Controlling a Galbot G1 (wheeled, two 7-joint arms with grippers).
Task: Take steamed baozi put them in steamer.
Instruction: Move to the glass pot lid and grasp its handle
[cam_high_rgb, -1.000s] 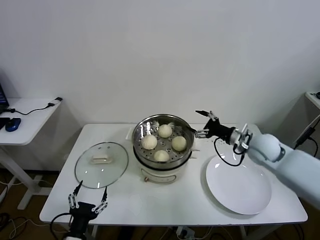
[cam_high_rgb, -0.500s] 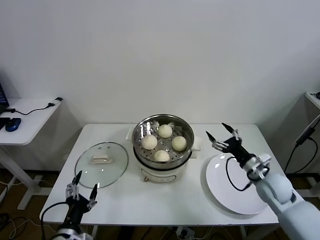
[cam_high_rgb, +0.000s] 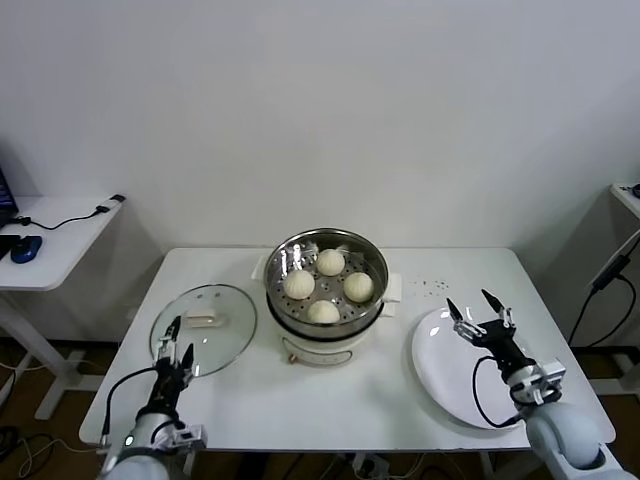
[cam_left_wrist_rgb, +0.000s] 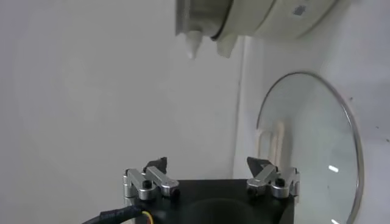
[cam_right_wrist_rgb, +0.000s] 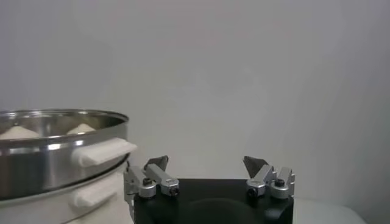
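Four small round cream-white buns (cam_high_rgb: 325, 287) sit inside the round shiny steel steamer pot (cam_high_rgb: 327, 254), which stands on its cream-white base in the middle of the white table (cam_high_rgb: 350, 395), toward the back. The buns rest on the floor of the pot, close together in a ring. The right gripper (cam_high_rgb: 479, 314) is above the flat round white plate (cam_high_rgb: 460, 390), on the right side of the table and apart from the pot. Its claw is spread wide and holds nothing. The left gripper (cam_high_rgb: 174, 346) is by the near edge of the round glass lid (cam_high_rgb: 205, 325), which lies flat on the table to the left of the pot. Its claw is spread wide too, and it holds nothing. In the right wrist view, the tops of two buns (cam_right_wrist_rgb: 18, 131) peek over the steel rim.
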